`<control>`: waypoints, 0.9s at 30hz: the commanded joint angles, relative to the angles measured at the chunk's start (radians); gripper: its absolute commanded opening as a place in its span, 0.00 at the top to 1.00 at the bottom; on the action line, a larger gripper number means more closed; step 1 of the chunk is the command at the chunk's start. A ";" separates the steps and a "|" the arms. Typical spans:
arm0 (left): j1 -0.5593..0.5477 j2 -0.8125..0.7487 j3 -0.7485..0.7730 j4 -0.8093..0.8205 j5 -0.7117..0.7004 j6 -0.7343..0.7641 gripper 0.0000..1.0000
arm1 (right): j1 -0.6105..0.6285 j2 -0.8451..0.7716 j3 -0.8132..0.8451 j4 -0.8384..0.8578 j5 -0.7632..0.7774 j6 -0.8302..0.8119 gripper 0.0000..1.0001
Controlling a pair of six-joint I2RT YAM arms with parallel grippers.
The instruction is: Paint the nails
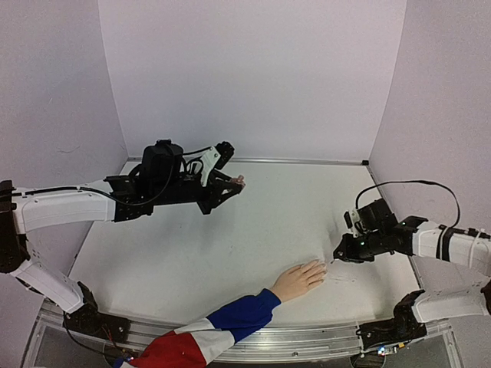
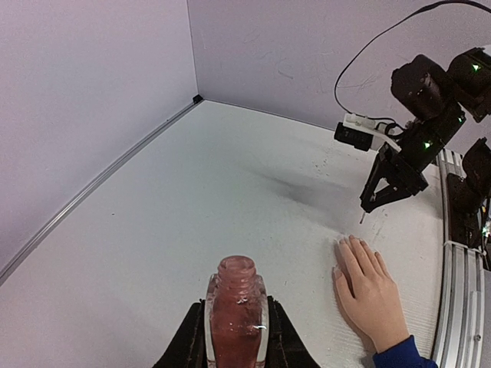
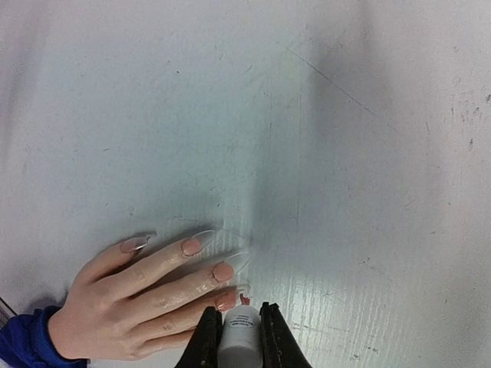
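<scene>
Clamped tight between the right jaws at the bottom edge of the right wrist view is a white cap [image 3: 241, 330], with a small reddish brush tip [image 3: 244, 299] poking out toward 12 o'clock. That tip sits just beside the nearest of the nails [image 3: 222, 271], though whether the bristles actually touch it is hard to tell from this angle. Four nails show in that view, each pinkish near the base with a long clear tip, the fingers spread flat and pointing toward 2 o'clock. They belong to a pale hand [image 1: 298, 280] lying palm down on the white bench [image 1: 192, 261], at about 5 o'clock in the top view, with a blue, white and red sleeve [image 1: 222, 328] trailing off toward 7 o'clock. Just beside the fingertips, at 2 o'clock from the hand, the right arm [image 1: 453, 247] reaches in low. Well apart, toward 11 o'clock of the bench, the left arm [image 1: 69, 207] holds the left jaws raised, gripping an uncapped pinkish bottle [image 2: 235, 307] whose threaded neck points toward 12 o'clock in the left wrist view.
</scene>
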 commanded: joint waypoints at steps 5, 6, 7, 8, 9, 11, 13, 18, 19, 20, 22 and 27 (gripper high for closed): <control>-0.004 -0.109 -0.039 0.045 0.038 0.018 1.00 | 0.006 -0.231 0.118 -0.128 0.049 -0.073 1.00; -0.002 -0.112 -0.045 0.046 0.050 0.018 1.00 | 0.005 -0.242 0.134 -0.113 0.031 -0.089 1.00; -0.003 -0.113 -0.051 0.046 0.066 0.014 1.00 | 0.005 -0.242 0.153 -0.093 0.004 -0.105 1.00; -0.004 -0.108 -0.052 0.045 0.085 0.015 1.00 | 0.006 -0.237 0.169 -0.066 -0.036 -0.121 1.00; -0.005 -0.101 -0.050 0.045 0.110 0.018 1.00 | 0.006 -0.229 0.185 -0.035 -0.082 -0.134 1.00; -0.012 -0.086 -0.049 0.046 0.172 0.036 1.00 | 0.007 -0.209 0.212 0.029 -0.192 -0.167 1.00; -0.029 -0.068 -0.045 0.045 0.218 0.074 1.00 | 0.014 -0.179 0.260 0.084 -0.282 -0.208 1.00; -0.052 -0.039 -0.047 0.046 0.258 0.109 1.00 | 0.079 -0.088 0.401 0.068 -0.374 -0.264 1.00; -0.053 -0.040 -0.051 0.045 0.260 0.109 1.00 | 0.104 -0.077 0.422 0.073 -0.373 -0.264 1.00; -0.055 -0.041 -0.057 0.045 0.261 0.110 1.00 | 0.130 -0.069 0.437 0.085 -0.375 -0.259 1.00; -0.059 -0.050 -0.071 0.045 0.268 0.109 1.00 | 0.179 -0.042 0.464 0.114 -0.380 -0.245 1.00; -0.061 -0.068 -0.101 0.044 0.292 0.118 1.00 | 0.324 0.044 0.540 0.147 -0.330 -0.251 1.00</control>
